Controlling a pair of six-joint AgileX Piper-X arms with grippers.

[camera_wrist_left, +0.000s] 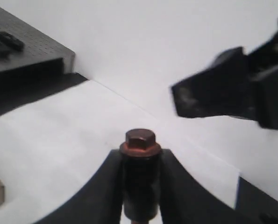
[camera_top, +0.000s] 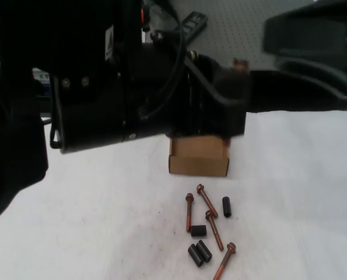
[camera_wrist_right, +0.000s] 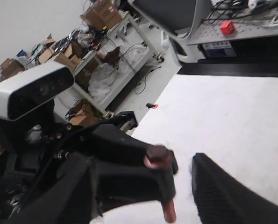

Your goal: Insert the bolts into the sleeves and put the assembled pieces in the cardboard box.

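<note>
Squarely inside the left pincer stands the bolt.

White bench cover, grey perforated board, cluttered shelves

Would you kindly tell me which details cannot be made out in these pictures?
- Inside of the cardboard box: high view, an arm covers its top.
- Shank of the held bolt: left wrist view, buried in the left gripper, its covering unclear.
- Lowest loose bolt: high view, tip cut off by the bottom edge.
</note>
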